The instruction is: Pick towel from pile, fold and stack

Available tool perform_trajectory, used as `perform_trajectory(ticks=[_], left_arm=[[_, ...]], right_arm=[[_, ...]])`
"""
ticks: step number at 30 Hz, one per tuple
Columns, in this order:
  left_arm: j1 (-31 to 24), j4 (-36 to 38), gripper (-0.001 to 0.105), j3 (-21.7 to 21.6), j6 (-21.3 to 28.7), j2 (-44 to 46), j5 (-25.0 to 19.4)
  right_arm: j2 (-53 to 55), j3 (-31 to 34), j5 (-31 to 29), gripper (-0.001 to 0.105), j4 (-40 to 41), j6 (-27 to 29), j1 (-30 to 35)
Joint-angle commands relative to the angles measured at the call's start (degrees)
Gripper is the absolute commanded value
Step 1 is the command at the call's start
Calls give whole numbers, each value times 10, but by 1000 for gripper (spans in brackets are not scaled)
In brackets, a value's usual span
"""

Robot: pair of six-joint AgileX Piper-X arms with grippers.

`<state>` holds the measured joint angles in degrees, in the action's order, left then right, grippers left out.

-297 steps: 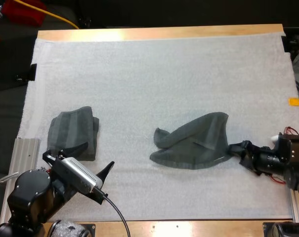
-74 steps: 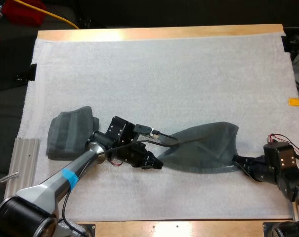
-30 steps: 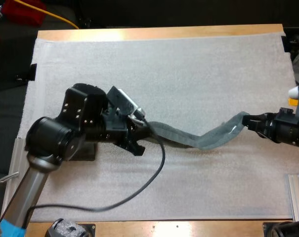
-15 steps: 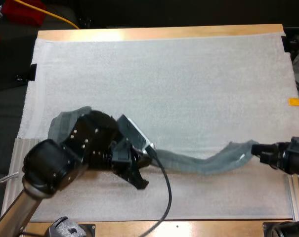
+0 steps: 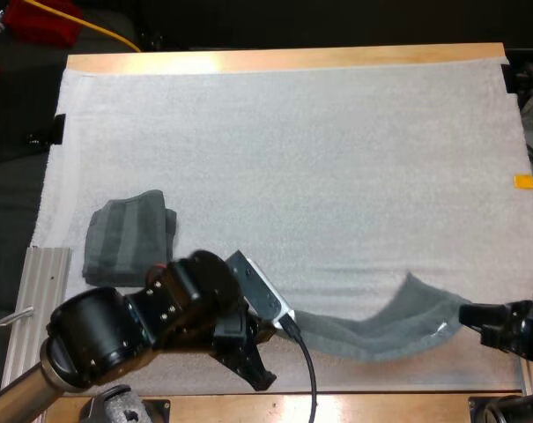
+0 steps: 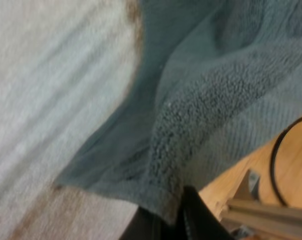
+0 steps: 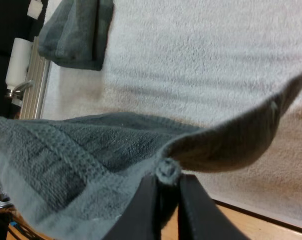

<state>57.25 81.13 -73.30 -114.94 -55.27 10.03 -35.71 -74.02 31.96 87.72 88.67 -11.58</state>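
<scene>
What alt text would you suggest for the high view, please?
A dark grey-green towel is held stretched between the left fingers and the right fingers along the white mat's near edge. A folded towel lies at the mat's left.

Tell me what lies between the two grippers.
A grey-green towel spans the gap, one end in the left gripper, the other in the right gripper, as the high view shows.
</scene>
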Motion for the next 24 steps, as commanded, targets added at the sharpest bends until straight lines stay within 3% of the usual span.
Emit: perform_trajectory(ticks=[1, 6, 14, 16, 24], left_arm=[[18, 14, 0, -4, -21, 5, -28], [61, 24, 0, -3, -47, 5, -56], [63, 21, 0, 31, -53, 5, -79], [61, 12, 0, 32, -53, 2, -89], [61, -4, 0, 32, -52, -41, -181]], right_arm=[[9, -7, 11, 2, 31, -3, -1], [25, -5, 22, 2, 31, -30, -1], [20, -2, 13, 2, 31, -32, -1], [17, 34, 13, 2, 27, -32, -1], [-17, 96, -6, 2, -51, -37, -1]])
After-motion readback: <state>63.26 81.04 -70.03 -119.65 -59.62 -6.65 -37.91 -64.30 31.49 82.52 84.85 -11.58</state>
